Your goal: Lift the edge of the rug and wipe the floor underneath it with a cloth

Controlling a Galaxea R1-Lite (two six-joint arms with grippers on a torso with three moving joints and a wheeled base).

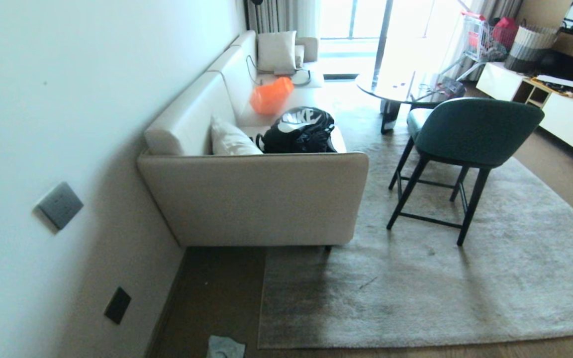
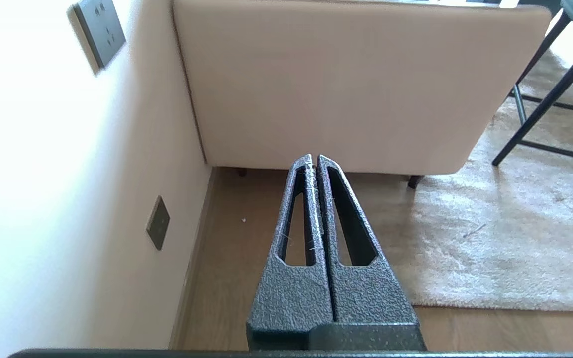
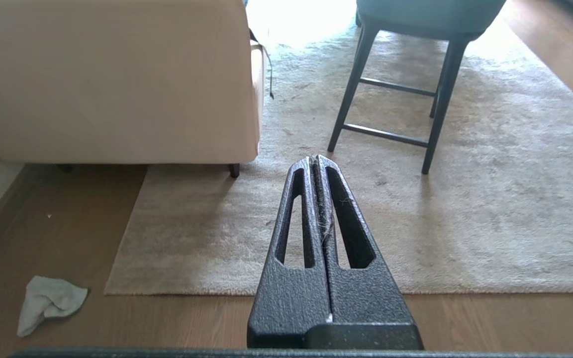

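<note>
A large grey-beige rug covers the room's middle, and its rug edge (image 1: 366,344) runs straight along the near side to a square corner (image 3: 110,291) near the sofa. It lies flat on the brown wooden floor (image 1: 217,298). The pale cloth (image 1: 225,347) lies crumpled on the planks just left of that corner, also in the right wrist view as the cloth (image 3: 47,301). My left gripper (image 2: 315,158) is shut and empty, held above the floor before the sofa end. My right gripper (image 3: 315,159) is shut and empty above the rug. Neither arm shows in the head view.
A cream sofa (image 1: 261,199) stands against the left wall (image 1: 43,149), its end on the rug's left edge. A green chair (image 1: 470,134) with dark legs stands on the rug. A round table (image 1: 396,87) and a white cabinet (image 1: 565,109) are farther back.
</note>
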